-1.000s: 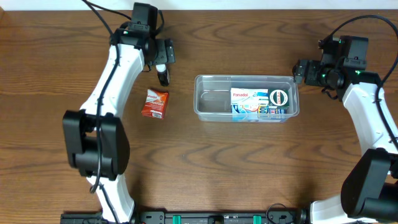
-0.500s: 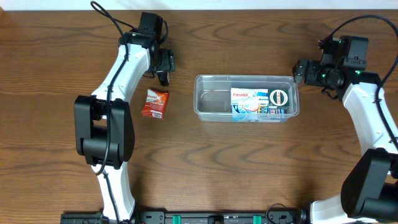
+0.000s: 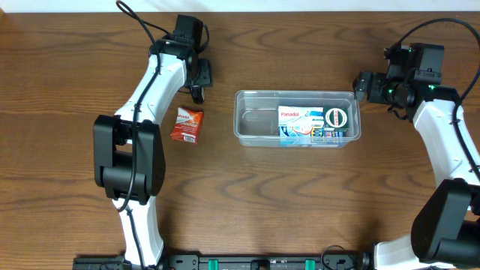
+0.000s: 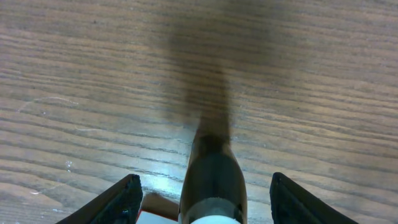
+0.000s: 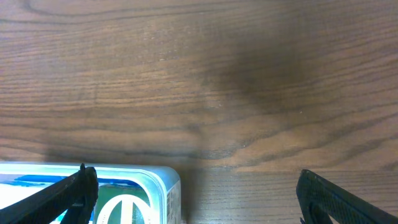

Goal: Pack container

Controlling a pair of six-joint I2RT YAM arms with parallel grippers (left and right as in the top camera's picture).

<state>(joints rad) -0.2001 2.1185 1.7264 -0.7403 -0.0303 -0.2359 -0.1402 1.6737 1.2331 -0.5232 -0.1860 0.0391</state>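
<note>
The fingers (image 4: pixel 127 199) of the left gripper (image 4: pixel 205 180) are standing apart, one on each side of a dark rounded object (image 4: pixel 212 174) that is standing upright on the wooden table (image 3: pixel 300 202) between them. A strip of wood is showing on both sides of this object, so the fingers are not touching it. A white band is showing on its end nearest to the camera. What kind of thing it is, I cannot tell. Just beside it, at the lower edge of the left wrist view, a small red and white corner is peeking in. Seen from above, a red-orange packet (image 3: pixel 186 124) is lying flat on the table near this gripper, to the left of the container (image 3: pixel 296 93) and apart from it.

The fingers (image 5: pixel 68 193) of the right gripper (image 5: pixel 196 179) are standing wide apart. Between them, the wood of the table and one rounded corner of the container are showing.

The container is sitting in the middle of the table, with its long side running from left to right. It is well apart from the left gripper, while the right gripper is hanging just beyond its far right corner. In its right half a white and blue carton marked Panadol (image 3: pixel 298 122) is lying, and a round green and white item (image 3: pixel 337 118) is resting just beside the carton.
</note>
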